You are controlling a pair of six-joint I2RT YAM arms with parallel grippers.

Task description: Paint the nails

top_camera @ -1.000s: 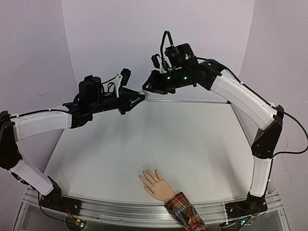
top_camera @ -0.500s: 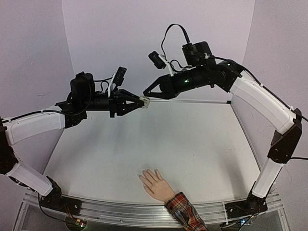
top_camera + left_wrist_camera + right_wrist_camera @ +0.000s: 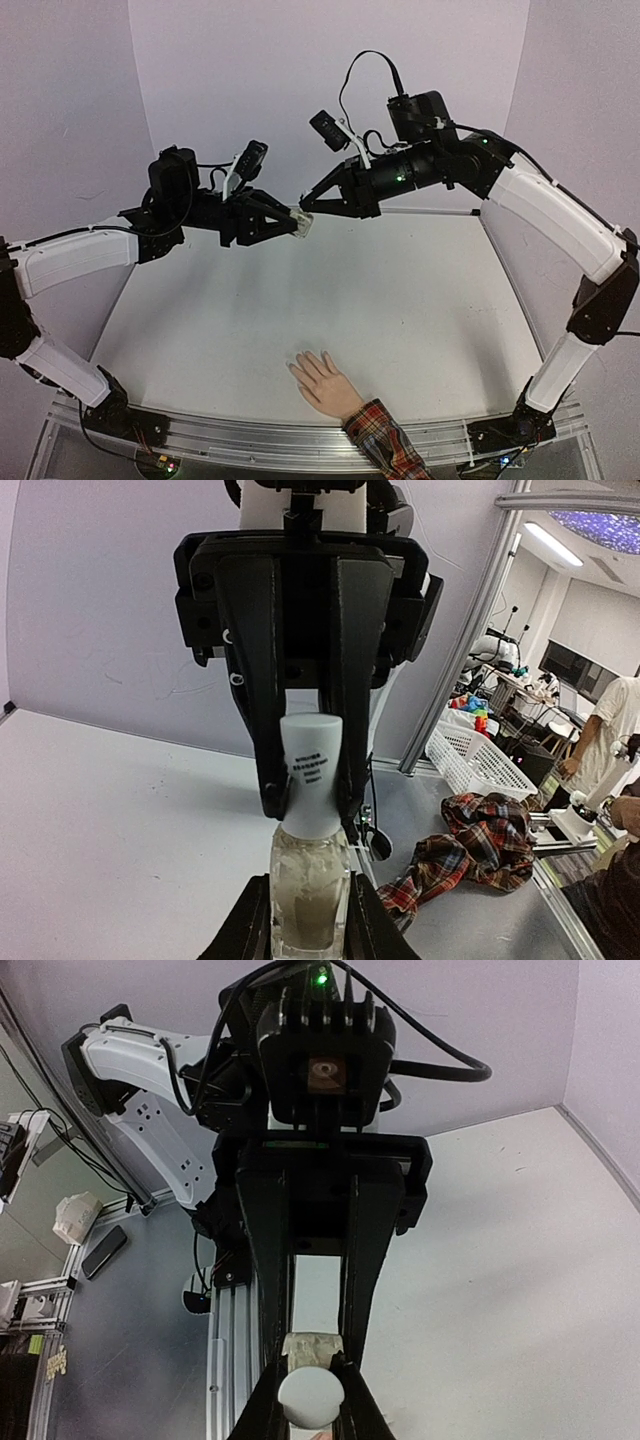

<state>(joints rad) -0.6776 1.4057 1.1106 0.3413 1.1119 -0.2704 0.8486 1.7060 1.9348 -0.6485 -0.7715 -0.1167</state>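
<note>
Over the last second the right gripper [image 3: 309,205] has rolled and stretched outward while the left gripper [image 3: 293,224] has sunk slightly. The small glass polish bottle with a white cap [image 3: 309,860] stays between them in mid-air. The left fingers [image 3: 252,935] clamp the glass body and the right fingers [image 3: 262,1415] clamp the cap, so unscrewing seems under way. The tiny pale nails [image 3: 302,361] of the flesh-coloured mannequin hand [image 3: 322,384] lie near the white desk's [image 3: 430,300] near edge, well apart from the bottle.
</note>
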